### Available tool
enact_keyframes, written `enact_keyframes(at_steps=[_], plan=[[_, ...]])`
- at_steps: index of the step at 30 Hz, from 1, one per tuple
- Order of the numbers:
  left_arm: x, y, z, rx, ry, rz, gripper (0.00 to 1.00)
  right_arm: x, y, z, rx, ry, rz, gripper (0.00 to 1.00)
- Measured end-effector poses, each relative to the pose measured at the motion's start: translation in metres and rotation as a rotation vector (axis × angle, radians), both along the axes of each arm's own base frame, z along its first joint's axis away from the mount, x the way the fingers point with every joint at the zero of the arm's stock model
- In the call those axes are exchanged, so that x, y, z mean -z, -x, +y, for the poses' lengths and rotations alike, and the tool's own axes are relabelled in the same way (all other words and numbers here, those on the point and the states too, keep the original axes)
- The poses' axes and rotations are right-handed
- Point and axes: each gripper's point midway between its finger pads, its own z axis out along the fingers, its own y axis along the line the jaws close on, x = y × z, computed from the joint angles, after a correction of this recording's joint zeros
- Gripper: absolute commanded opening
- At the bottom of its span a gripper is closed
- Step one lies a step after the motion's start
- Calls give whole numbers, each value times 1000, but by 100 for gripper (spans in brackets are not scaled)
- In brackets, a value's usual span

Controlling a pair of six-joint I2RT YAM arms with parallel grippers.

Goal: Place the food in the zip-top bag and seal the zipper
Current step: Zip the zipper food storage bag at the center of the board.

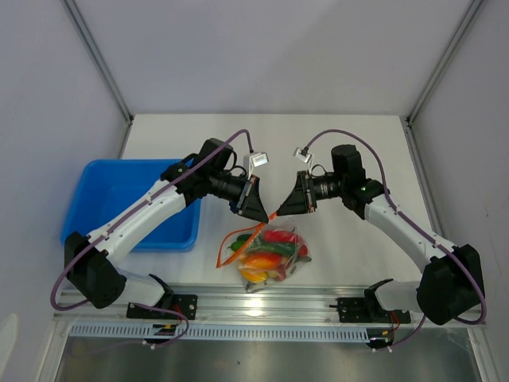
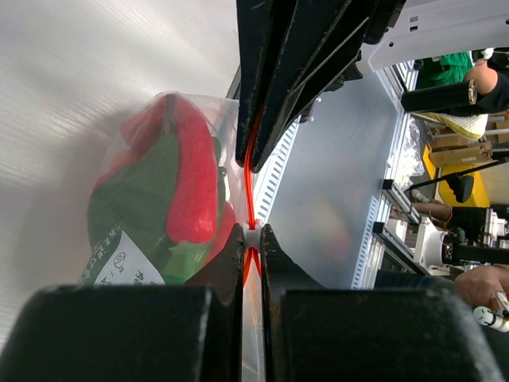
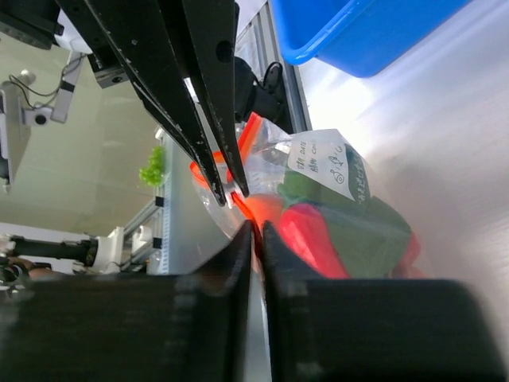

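Note:
The clear zip-top bag (image 1: 270,253) lies at the table's front middle, partly lifted by its mouth. Inside it are the food pieces: a red one (image 1: 278,236), green peppers (image 1: 262,248) and an orange mango (image 1: 258,260). The red-orange zipper (image 1: 253,232) runs up from the bag to both grippers. My left gripper (image 1: 261,213) is shut on the zipper at its white slider (image 2: 252,236). My right gripper (image 1: 285,210) is shut on the zipper strip (image 3: 246,203) right beside it. The left wrist view shows the bag (image 2: 159,199) with red and green food against the left finger.
A blue plastic tray (image 1: 127,199) stands left of the bag, beside the left arm, and its corner shows in the right wrist view (image 3: 358,32). The metal rail (image 1: 254,302) with the arm bases runs along the near edge. White walls enclose the table.

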Motion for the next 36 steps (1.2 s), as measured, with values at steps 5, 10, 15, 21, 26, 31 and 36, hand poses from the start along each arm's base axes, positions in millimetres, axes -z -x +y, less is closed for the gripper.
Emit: enact_keyframes(at_steps=[5,10,15,21,26,31,36], plan=[[1,-1,-1,0,-2,4,1,0,-1,1,1,2,2,0],[1,-2,-1,-2,-3,1,1,2,-7,1,33,30,16,0],[4,-7,0,-23,-20,-15,1,4,-18,-5,92,59,27,0],[8,-7,5,-53,-52,-25,1,7,-38,-21,196,90,35,0],[9,-1,15,-75,-73,-37,1,8,-49,-36,270,111,39,0],[9,7,25,-94,-88,-51,1,8,-60,-50,341,128,40,0],[12,14,34,-111,-100,-63,1,11,-70,-65,409,147,51,0]])
